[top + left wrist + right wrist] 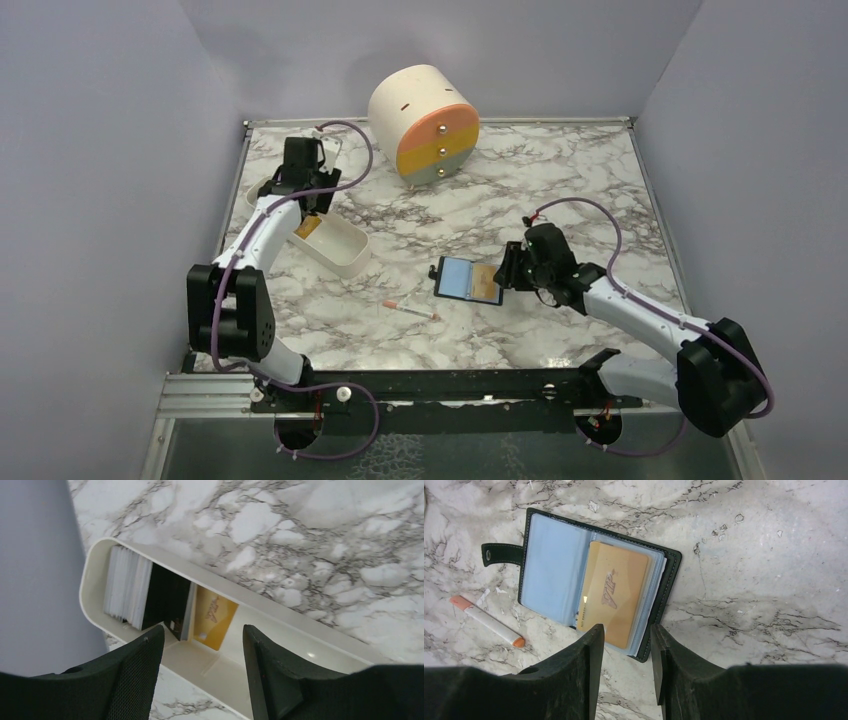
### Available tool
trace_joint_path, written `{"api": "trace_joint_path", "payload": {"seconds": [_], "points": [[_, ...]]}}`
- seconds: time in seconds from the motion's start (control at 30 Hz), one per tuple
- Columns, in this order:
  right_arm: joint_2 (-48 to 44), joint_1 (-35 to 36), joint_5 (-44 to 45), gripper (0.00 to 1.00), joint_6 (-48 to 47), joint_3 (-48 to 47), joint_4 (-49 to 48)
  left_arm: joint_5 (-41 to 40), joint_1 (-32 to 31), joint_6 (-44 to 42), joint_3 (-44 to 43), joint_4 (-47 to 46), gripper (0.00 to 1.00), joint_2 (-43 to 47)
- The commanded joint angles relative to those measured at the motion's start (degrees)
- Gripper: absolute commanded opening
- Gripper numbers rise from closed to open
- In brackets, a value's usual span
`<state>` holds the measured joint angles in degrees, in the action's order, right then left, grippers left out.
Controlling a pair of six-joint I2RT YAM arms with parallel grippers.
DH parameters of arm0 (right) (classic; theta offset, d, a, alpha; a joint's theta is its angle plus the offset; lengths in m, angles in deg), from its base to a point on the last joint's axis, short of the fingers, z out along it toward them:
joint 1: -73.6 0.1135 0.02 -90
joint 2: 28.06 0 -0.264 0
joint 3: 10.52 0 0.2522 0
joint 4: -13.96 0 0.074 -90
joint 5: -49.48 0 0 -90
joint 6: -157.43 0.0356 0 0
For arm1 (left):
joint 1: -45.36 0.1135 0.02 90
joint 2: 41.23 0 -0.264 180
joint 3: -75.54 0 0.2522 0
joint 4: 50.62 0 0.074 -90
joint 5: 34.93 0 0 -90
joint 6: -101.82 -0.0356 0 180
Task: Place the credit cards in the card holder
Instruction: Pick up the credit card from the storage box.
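Observation:
The black card holder [549, 565] lies open on the marble, its clear sleeves showing. An orange-yellow credit card [613, 595] rests over its right-hand sleeves; whether it is tucked in I cannot tell. My right gripper [626, 640] hovers just off the holder's near edge, open, with nothing between its fingers. From above, the holder [455, 278] sits just left of the right gripper [510, 268]. My left gripper [202, 645] is open over the white tray [87, 575]. In the tray, another orange-yellow card [215, 617] leans against dark and white cards [125, 587].
A white-and-pink stick [410, 311] lies left of the holder, also seen beside it as the stick [488, 621]. A round cream drawer unit [425, 123] stands at the back. The tray [340, 262] runs diagonally at the left, close to the wall.

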<state>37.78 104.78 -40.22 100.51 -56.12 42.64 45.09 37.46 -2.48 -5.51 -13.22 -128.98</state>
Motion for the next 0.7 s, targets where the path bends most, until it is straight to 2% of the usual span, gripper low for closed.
{"api": "trace_joint_path", "payload": {"seconds": [0.0,0.27,0.47,0.67], "points": [[1.2,0.2,-0.6,0.40,-1.7,-2.2,-1.9,-1.3,5.2,-3.8,0.6,-7.9,0.61,-1.5],[3.2,0.2,-0.3,0.40,-2.0,-2.5,-2.7,-0.2,10.7,-5.7,-1.9,-9.6,0.61,-7.2],[5.1,0.2,-0.2,0.40,-2.3,-3.6,-3.0,-3.5,11.4,-9.0,-3.2,-10.3,0.61,-12.3],[5.5,0.1,-0.3,0.40,-2.2,-4.0,-2.9,-6.9,11.5,-11.9,-2.1,-14.4,0.61,-13.2]]}}
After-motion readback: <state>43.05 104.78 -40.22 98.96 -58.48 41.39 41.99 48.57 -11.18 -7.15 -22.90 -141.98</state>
